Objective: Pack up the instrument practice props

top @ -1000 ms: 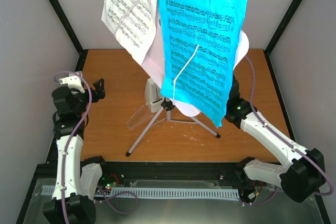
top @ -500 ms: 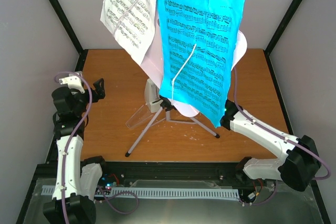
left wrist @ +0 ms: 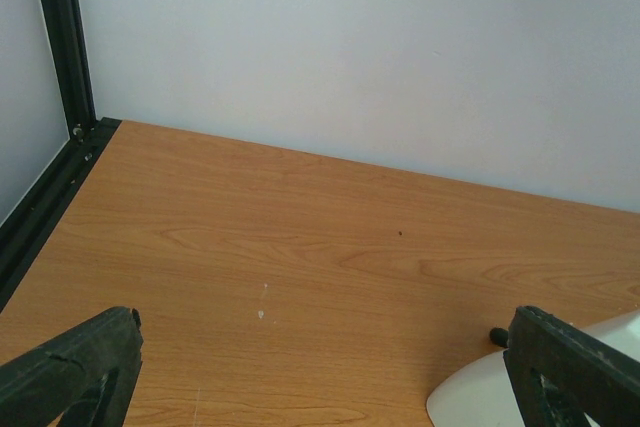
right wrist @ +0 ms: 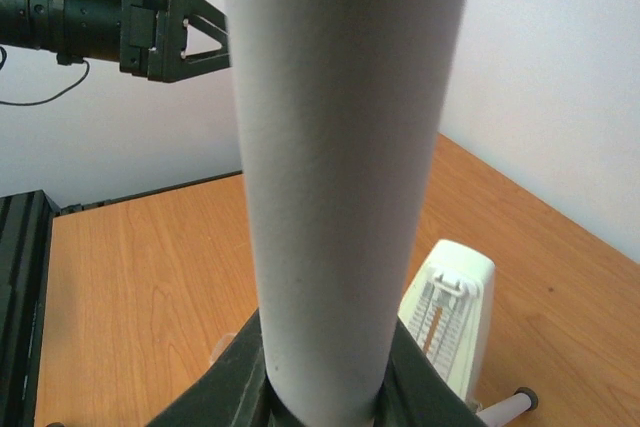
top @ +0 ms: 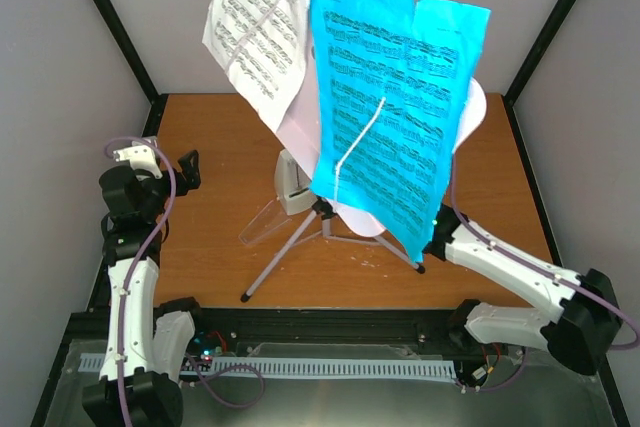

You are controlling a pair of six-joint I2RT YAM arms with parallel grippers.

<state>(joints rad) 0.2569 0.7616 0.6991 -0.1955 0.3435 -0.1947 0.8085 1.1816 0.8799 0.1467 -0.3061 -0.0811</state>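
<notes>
Right gripper is clenched on the stand: my wrist view shows its white post wedged between the dark fingers. From above, the blue page hangs over that grip and hides it. White pages sit on the stand's left half, up near the rear wall. The tripod stands mid-table. The metronome is just behind the legs, and its clear cover lies flat beside it, close to the left front leg. Left gripper is released and holds nothing, parked at the left edge. I see bare table between it and the stand.
</notes>
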